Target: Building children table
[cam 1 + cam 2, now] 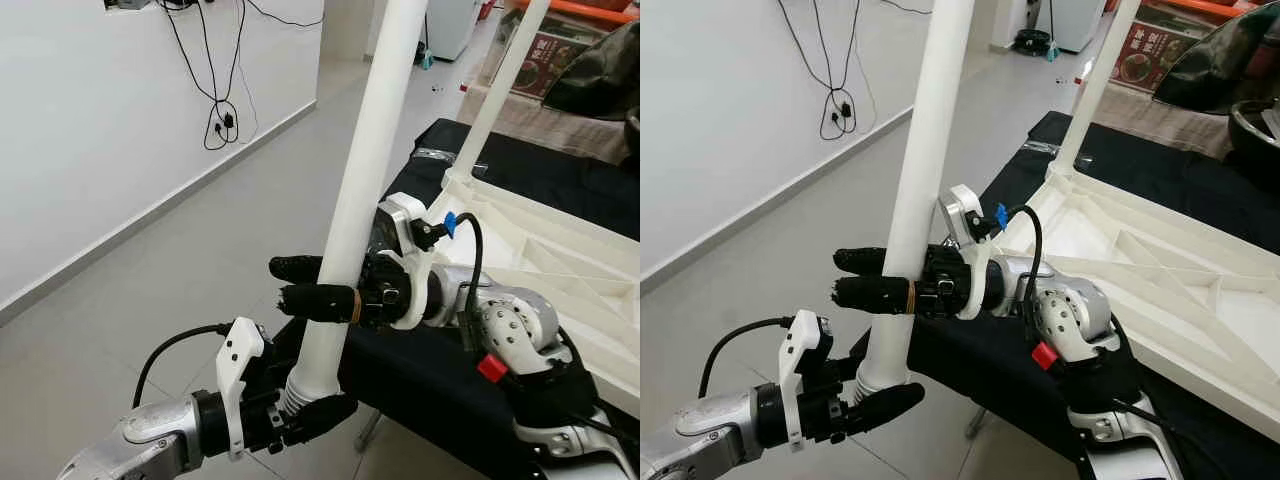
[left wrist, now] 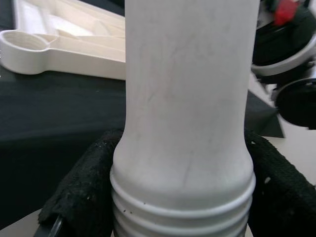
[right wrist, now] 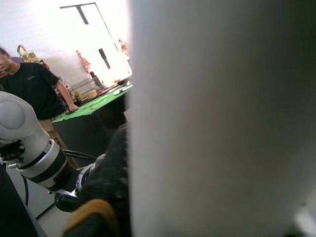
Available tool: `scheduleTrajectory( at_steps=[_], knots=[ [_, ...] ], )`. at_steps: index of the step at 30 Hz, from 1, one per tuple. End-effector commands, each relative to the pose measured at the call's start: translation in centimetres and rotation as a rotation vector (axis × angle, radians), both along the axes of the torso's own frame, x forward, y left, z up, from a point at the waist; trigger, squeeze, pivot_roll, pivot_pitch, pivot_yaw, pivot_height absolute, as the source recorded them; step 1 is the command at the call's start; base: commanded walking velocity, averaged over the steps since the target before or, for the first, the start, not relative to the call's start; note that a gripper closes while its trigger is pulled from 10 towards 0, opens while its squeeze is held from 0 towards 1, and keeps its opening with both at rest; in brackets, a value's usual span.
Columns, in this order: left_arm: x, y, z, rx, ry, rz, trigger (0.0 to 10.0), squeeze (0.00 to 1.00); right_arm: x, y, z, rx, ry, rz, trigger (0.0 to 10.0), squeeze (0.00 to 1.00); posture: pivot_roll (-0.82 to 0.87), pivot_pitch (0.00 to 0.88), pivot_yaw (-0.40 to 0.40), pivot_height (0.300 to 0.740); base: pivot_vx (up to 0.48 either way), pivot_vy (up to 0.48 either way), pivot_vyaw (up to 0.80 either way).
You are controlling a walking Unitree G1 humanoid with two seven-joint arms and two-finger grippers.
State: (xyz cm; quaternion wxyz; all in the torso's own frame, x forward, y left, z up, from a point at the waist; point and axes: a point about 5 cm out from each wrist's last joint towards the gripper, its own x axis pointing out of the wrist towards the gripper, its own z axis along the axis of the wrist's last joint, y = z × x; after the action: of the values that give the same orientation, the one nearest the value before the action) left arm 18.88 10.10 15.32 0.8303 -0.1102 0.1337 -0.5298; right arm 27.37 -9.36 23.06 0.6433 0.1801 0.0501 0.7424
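A long white table leg (image 1: 372,150) stands nearly upright, leaning a little toward the robot's right at the top, just off the near corner of the black-draped counter (image 1: 440,385). It is a smooth, matte tube that flares slightly near its lower end and finishes in a ribbed screw thread (image 2: 182,219).

The left hand (image 1: 305,408) reaches in low from the robot's left, its two black fingers (image 2: 81,195) clenched around the leg at the threaded end, one on each side. The right hand (image 1: 310,284) comes across from the counter side at mid-height, forearm roughly level, and clasps the same leg higher up; one finger carries a yellow band.

On the counter lies the white tabletop (image 1: 560,265), upside down with its ribbed underside showing. A second white leg (image 1: 505,85) already stands in its far corner socket.

A person in a dark shirt (image 3: 32,84) stands beside a green-topped table in the right wrist view.
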Motion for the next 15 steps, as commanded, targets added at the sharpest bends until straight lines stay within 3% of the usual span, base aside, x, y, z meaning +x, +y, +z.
scheduleTrajectory(
  at_steps=[1,15],
  knots=[
    [-0.26,-0.14,-0.08,-0.002,0.016,-0.004,10.0,0.00,-0.28,0.24,0.04,-0.015,-0.005,0.044,0.0,0.00,0.11,0.089,-0.079,0.740,0.000,0.000,0.00],
    [-0.16,-0.06,-0.93,0.037,0.064,0.014,10.0,0.00,-0.56,0.21,-0.25,-0.018,0.001,0.072,0.0,0.00,0.11,0.065,-0.074,0.740,0.000,0.000,0.00]
  ],
)
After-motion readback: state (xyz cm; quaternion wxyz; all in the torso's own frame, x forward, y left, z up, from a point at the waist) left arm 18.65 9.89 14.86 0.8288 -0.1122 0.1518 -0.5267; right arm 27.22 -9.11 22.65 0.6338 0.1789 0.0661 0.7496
